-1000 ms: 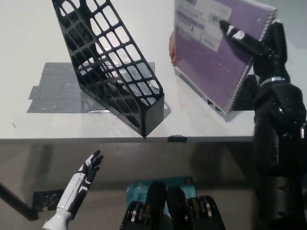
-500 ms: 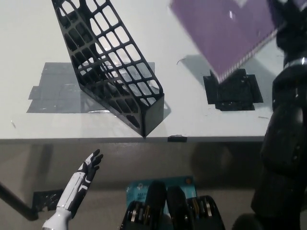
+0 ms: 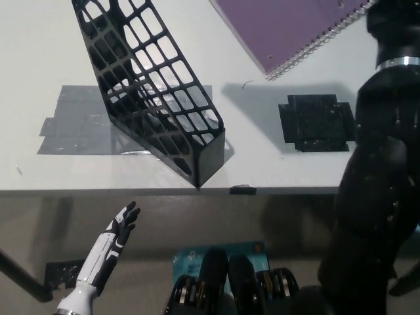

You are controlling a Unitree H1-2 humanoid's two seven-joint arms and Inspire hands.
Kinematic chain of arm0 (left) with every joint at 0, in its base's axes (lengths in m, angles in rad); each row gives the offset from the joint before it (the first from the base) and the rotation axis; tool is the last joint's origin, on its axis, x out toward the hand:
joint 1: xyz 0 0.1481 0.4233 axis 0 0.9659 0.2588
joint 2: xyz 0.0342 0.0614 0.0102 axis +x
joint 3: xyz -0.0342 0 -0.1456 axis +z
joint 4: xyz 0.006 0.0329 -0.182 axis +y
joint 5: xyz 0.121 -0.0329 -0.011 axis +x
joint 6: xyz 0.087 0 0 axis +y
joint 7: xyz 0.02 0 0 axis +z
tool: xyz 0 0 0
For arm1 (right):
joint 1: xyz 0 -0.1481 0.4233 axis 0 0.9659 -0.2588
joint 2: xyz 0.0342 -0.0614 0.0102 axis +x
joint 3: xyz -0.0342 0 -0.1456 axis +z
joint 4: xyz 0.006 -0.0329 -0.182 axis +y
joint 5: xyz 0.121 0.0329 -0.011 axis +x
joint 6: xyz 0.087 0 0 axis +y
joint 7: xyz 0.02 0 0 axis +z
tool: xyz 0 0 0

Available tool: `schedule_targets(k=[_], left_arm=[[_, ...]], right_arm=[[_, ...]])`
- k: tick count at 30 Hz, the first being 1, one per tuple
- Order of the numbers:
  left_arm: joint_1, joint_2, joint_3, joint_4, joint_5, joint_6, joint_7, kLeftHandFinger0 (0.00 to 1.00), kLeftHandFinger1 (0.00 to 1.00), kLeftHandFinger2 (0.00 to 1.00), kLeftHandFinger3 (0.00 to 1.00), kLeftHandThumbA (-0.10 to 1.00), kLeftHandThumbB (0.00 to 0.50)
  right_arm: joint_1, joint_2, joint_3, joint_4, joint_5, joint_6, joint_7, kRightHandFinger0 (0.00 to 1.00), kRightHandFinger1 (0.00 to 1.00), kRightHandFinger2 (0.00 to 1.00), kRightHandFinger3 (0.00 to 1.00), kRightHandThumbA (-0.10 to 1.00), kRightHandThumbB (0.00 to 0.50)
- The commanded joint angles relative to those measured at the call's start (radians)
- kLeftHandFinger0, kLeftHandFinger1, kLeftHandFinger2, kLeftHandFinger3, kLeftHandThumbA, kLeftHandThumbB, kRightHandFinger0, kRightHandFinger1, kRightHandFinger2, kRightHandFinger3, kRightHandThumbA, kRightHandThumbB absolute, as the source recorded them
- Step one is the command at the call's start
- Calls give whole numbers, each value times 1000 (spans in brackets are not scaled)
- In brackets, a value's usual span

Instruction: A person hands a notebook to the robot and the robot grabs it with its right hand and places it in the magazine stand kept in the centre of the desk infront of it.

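Left robot hand (image 3: 121, 223): you see it low at the lower left, fingers spread, holding nothing.
Right arm (image 3: 374, 197): raised steeply along your right edge; its robot hand is out of view.

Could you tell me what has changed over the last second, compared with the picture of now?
The purple notebook has been lifted off the desk and swung up and leftward, towards the magazine stand; the person's hand has gone. The right arm has risen with it, uncovering the black tape patch. The right hand is now out of view. The stand, grey tape and left hand, open below the desk edge, stayed put.
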Motion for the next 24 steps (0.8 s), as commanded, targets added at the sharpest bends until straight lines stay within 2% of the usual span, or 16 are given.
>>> schedule_targets(k=[1,8,13,19,24], left_arm=[[-18,16,12,-19,-16,-17,-19,1000,1000,1000,1000,1000,500],[-21,17,13,-10,-12,-25,-16,1000,1000,1000,1000,1000,500],[-15,14,11,-14,-21,-24,-22,1000,1000,1000,1000,1000,500],[-17,15,8,-16,-13,-18,-22,1000,1000,1000,1000,1000,500],[-22,17,8,-19,-15,-15,-25,1000,1000,1000,1000,1000,500]], right_arm=[[-103,42,52,-34,45,-36,-17,0,0,0,0,810,11],[-98,87,113,40,-21,-86,-40,0,0,0,0,769,8],[-97,117,135,124,-43,-156,-42,0,0,0,0,756,0],[-102,128,157,172,-68,-179,-52,0,0,0,0,780,0],[-110,134,166,231,-82,-239,-63,0,0,0,0,742,1]])
